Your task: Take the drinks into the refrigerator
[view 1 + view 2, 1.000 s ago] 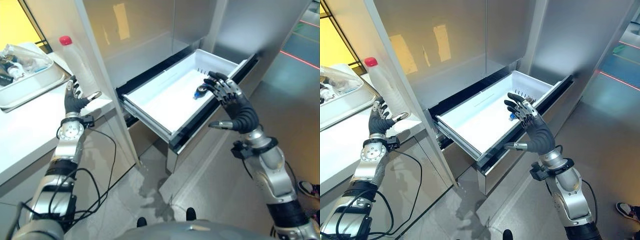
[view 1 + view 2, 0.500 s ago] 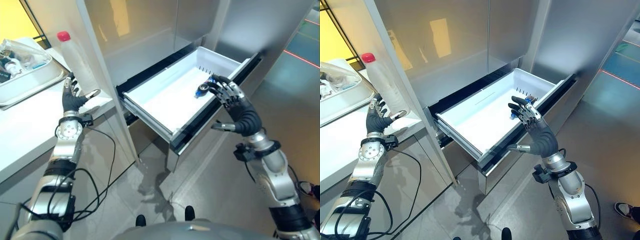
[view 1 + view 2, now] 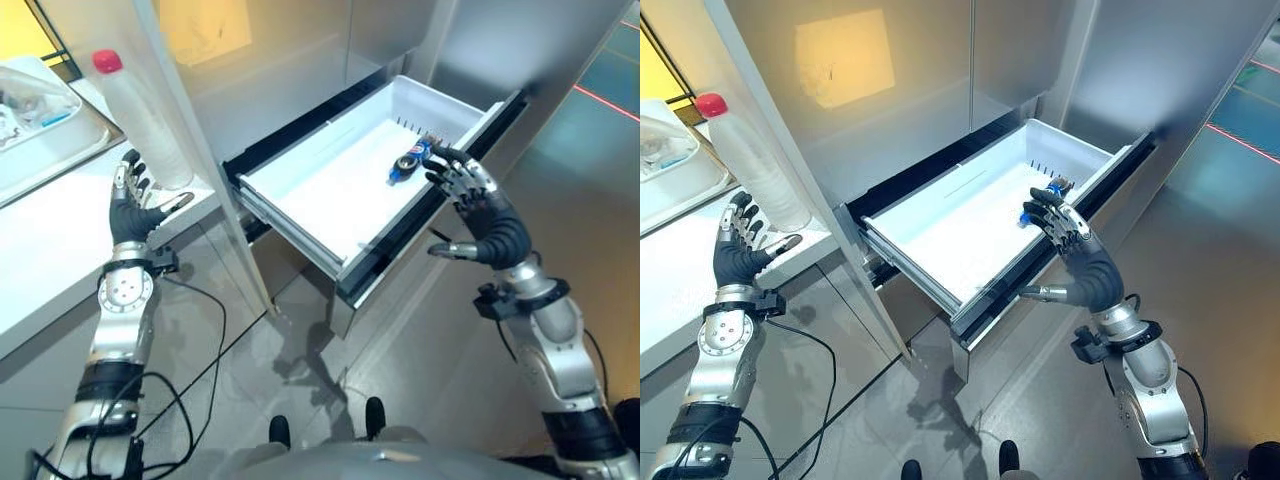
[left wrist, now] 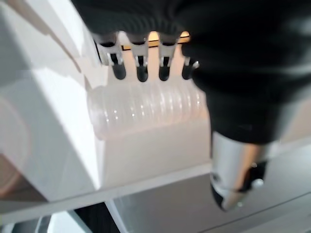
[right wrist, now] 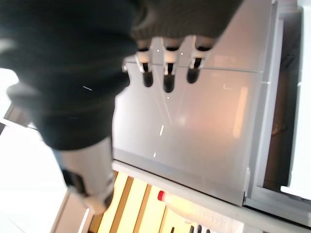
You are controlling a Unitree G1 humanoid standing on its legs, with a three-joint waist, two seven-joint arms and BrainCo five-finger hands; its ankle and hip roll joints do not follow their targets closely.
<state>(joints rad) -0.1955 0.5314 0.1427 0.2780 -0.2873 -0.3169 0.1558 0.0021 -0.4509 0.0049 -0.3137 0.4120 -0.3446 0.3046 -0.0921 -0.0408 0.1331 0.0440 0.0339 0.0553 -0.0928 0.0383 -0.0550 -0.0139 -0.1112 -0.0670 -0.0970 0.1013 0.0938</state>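
Observation:
A small blue drink bottle (image 3: 408,160) lies on its side in the open white refrigerator drawer (image 3: 300,200), near its far right corner. My right hand (image 3: 478,210) hovers open at the drawer's front rim, its fingertips just beside the blue bottle. A tall clear ribbed bottle with a red cap (image 3: 140,115) stands on the white counter (image 3: 50,250) beside the refrigerator's side wall. My left hand (image 3: 130,205) is open right in front of that bottle, fingers spread, and the left wrist view has the ribbed bottle (image 4: 146,109) just past the fingertips (image 4: 141,73).
A white tray (image 3: 40,135) with small items sits on the counter at the far left. The refrigerator's steel doors (image 3: 900,90) rise behind the pulled-out drawer. Grey tiled floor (image 3: 420,370) lies below the drawer, and the drawer front juts out over it.
My right hand has barely moved at the drawer's front rim. The camera has shifted. My left hand has shifted slightly in front of the clear bottle.

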